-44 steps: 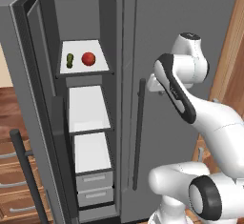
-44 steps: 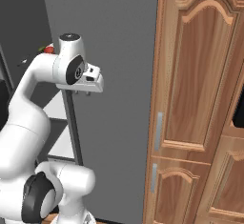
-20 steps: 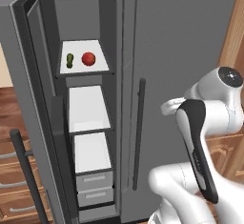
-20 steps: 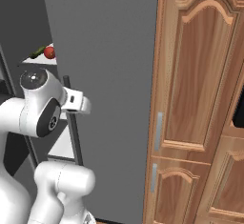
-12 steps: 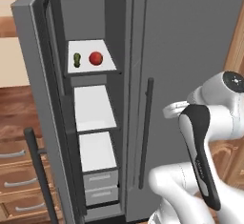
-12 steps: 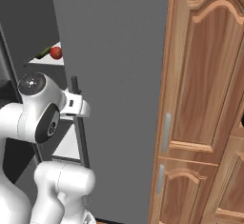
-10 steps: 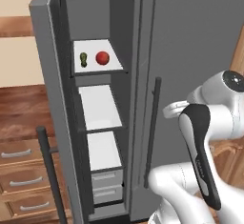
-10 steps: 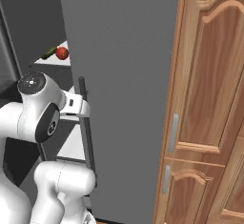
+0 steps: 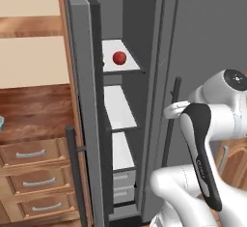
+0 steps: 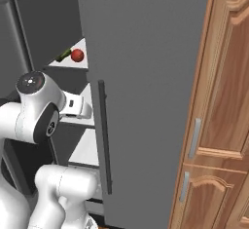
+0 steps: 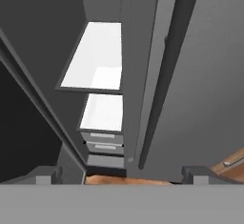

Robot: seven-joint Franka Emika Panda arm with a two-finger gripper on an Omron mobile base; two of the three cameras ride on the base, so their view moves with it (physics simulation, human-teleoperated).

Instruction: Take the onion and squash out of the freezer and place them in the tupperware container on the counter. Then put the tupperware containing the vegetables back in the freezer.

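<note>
The freezer [image 9: 120, 110] stands open, its door [image 9: 81, 86] swung out to the left. On its top white shelf lies the red onion [image 9: 119, 57] [image 10: 77, 55]. Just left of it is the dark green squash [image 10: 63, 55], which the door edge almost hides in the left base view. A pale sliver of the tupperware container [image 9: 1, 122] shows at the left edge, on the counter [image 9: 34, 117]. My gripper [image 11: 121, 174] is open and holds nothing. It sits low in front of the freezer [image 11: 102, 75], beside the fridge door's dark bar handle [image 11: 162, 80], well below the vegetables.
The open freezer door stands between the counter and the shelves. Brown drawers [image 9: 34, 173] with silver handles sit under the counter. Grey freezer drawers [image 11: 104, 142] lie at the bottom. A tall wooden cabinet [image 10: 221, 106] borders the fridge on the right.
The whole picture has shifted: the base has driven, so the freezer now sits further right in both base views. The arm folded down two seconds ago and has held that pose since.
</note>
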